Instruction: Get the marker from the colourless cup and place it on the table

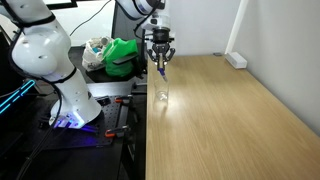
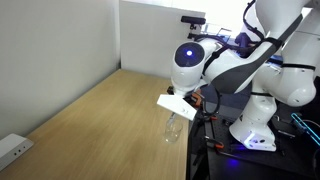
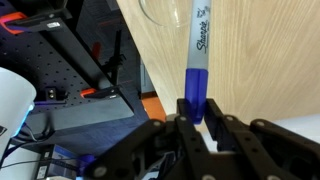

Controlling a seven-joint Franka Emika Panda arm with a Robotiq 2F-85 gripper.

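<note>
My gripper [image 3: 196, 120] is shut on the blue end of the marker [image 3: 197, 60], a Sharpie with a paler grey barrel pointing away from the wrist camera. In an exterior view the gripper [image 1: 160, 62] hangs above the colourless cup [image 1: 161, 95], with the marker's lower end at the cup's mouth. The cup stands near the edge of the light-brown table [image 1: 230, 120]. In an exterior view the cup [image 2: 175, 127] shows below the arm; the gripper itself is hidden behind the arm there. The cup's rim [image 3: 160, 12] shows at the top of the wrist view.
A black chair with a green bag [image 1: 122, 55] stands beside the table. A white power strip [image 1: 236, 60] lies at the table's far corner, also seen in an exterior view [image 2: 12, 150]. The robot base [image 1: 70, 95] stands on the dark bench.
</note>
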